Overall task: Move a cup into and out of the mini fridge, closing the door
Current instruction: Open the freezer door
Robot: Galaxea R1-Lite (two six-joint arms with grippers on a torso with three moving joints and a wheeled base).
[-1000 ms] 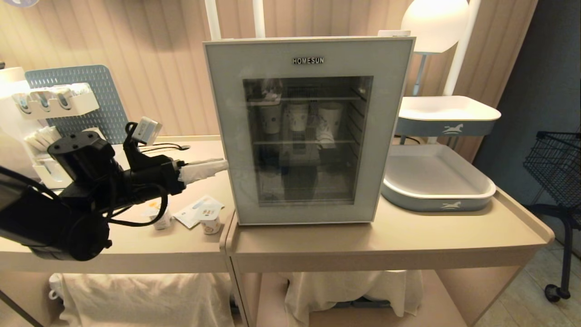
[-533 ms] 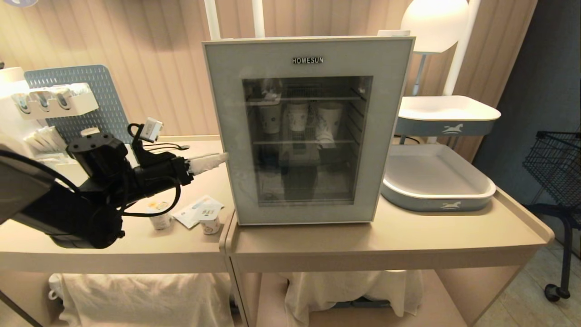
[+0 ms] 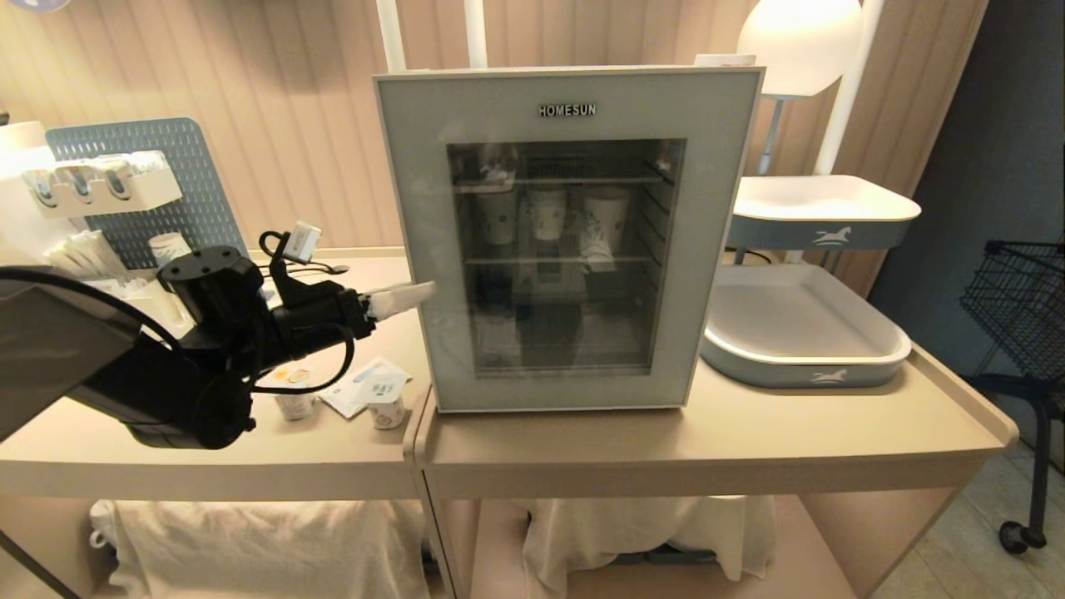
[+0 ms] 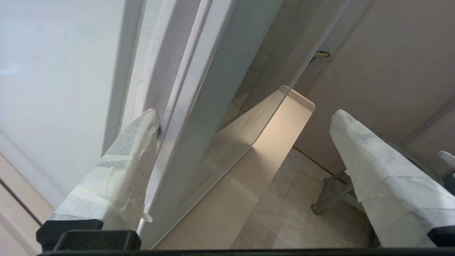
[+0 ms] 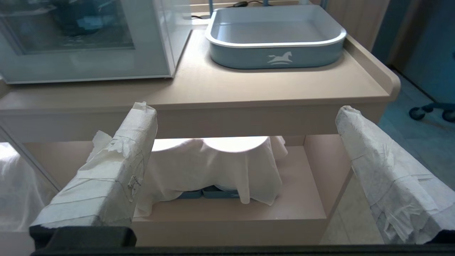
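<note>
- Standing on a beige counter [image 3: 749, 424], the mini fridge [image 3: 568, 100] faces the camera with its glass door shut and the word "HOMESUN" across the top of the frame.
- Behind the glass, three paper cups [image 3: 547, 213] sit in a row on a wire shelf in the upper half of the fridge.
- From the left, the left gripper [image 3: 416, 291] reaches level toward the left edge of the fridge door, about halfway up.
- Its paper-wrapped fingers [image 4: 124, 167] are spread wide; in the left wrist view one fingertip rests at the seam along the door's edge, the other hangs clear of the fridge in front of the door.
- The right gripper [image 5: 245, 170] is outside the head view; its own camera shows it a little above counter height, fingers spread wide and holding nothing.
- A blue-grey tray [image 3: 811, 378] lies on the counter just right of the fridge.
- Two small yogurt pots [image 3: 387, 410] and a flat packet [image 3: 354, 391] lie on the counter left of the fridge, below the left arm.
</note>
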